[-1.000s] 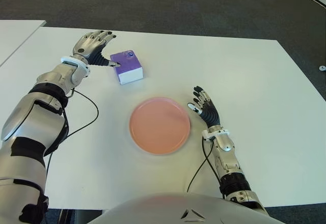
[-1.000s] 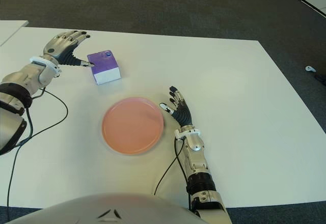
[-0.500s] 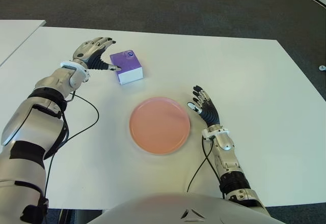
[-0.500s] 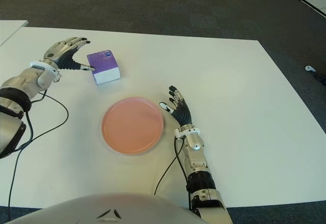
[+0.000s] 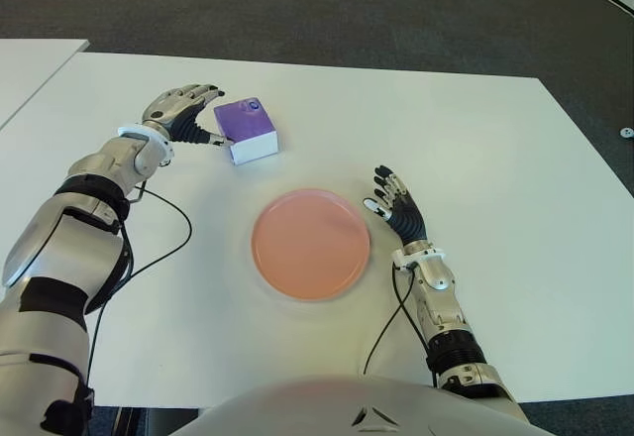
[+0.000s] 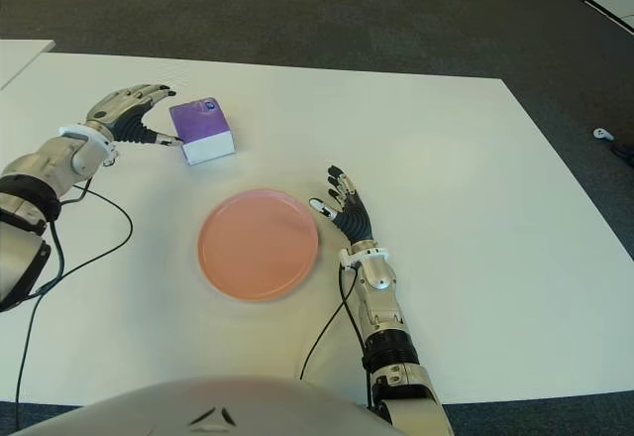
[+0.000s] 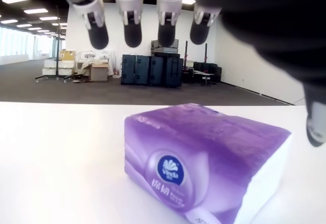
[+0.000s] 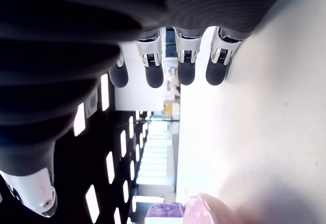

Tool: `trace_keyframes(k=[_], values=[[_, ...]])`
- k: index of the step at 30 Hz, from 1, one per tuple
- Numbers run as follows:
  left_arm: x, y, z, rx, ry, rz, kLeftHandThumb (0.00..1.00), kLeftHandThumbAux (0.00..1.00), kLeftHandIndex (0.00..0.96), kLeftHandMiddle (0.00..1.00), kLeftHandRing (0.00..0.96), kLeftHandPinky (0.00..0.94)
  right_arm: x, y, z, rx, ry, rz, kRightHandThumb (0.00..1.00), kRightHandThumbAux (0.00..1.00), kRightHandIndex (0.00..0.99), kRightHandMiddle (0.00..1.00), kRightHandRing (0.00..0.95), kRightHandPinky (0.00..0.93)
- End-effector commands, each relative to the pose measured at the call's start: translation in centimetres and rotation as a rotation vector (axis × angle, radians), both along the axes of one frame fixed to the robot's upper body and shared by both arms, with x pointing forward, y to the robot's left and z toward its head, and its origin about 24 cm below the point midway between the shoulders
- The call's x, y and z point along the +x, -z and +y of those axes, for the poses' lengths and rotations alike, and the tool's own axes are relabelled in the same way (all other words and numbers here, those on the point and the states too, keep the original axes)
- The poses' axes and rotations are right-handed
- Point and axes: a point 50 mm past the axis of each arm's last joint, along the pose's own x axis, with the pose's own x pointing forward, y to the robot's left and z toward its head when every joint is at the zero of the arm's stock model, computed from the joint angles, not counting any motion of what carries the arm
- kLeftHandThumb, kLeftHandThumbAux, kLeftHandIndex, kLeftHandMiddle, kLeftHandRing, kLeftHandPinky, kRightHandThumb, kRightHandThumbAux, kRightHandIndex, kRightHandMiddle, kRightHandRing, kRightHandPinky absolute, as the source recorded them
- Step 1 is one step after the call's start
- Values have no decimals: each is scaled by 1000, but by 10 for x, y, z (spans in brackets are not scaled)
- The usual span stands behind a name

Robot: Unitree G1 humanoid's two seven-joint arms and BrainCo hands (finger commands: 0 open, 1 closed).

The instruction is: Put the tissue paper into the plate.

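A purple tissue pack (image 5: 247, 130) lies beyond the empty pink plate (image 5: 310, 244).

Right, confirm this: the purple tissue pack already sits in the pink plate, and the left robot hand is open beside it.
Not so. The tissue pack sits on the white table, behind the plate, which holds nothing, as the left eye view shows. The left robot hand is open beside the pack.

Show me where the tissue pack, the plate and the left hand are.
tissue pack (image 5: 247, 122), left eye view, purple top face.
plate (image 5: 310, 243), left eye view, bare centre.
left hand (image 5: 181, 109), left eye view, back of hand.
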Motion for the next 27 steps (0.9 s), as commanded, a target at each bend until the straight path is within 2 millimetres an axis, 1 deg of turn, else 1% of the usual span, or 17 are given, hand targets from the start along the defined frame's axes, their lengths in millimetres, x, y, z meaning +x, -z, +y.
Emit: trace_keyframes(k=[1, 5, 9, 13, 16, 20, 23, 27], values=[[-2, 14, -6, -8, 1, 76, 239, 426, 0, 0, 0, 36, -56, 73, -8, -18, 32, 404, 9, 644, 0, 0, 0, 0], [-1, 15, -9, -17, 2, 91, 237, 411, 0, 0, 0, 12, -57, 73, -7, -19, 35, 407, 11, 641, 0, 0, 0, 0], [0, 21, -15, -13, -4, 116, 230, 393, 0, 0, 0, 2, -58, 74, -7, -21, 39, 409, 15, 637, 0, 0, 0, 0], [0, 31, -22, 1, -18, 136, 222, 380, 0, 0, 0, 0, -59, 74, -7, -26, 40, 410, 16, 635, 0, 0, 0, 0], [-1, 35, -25, 12, -23, 144, 220, 374, 0, 0, 0, 0, -60, 75, -7, -28, 39, 411, 15, 633, 0, 0, 0, 0], [-1, 39, -27, 43, -25, 141, 219, 376, 0, 0, 0, 0, -61, 75, -6, -28, 37, 415, 22, 631, 0, 0, 0, 0], [-2, 44, -31, 111, -7, 100, 209, 384, 0, 0, 0, 0, -63, 76, -6, -20, 30, 420, 23, 637, 0, 0, 0, 0], [-4, 47, -34, 154, 10, 70, 193, 392, 0, 0, 0, 0, -64, 76, -6, -14, 24, 425, 19, 639, 0, 0, 0, 0]])
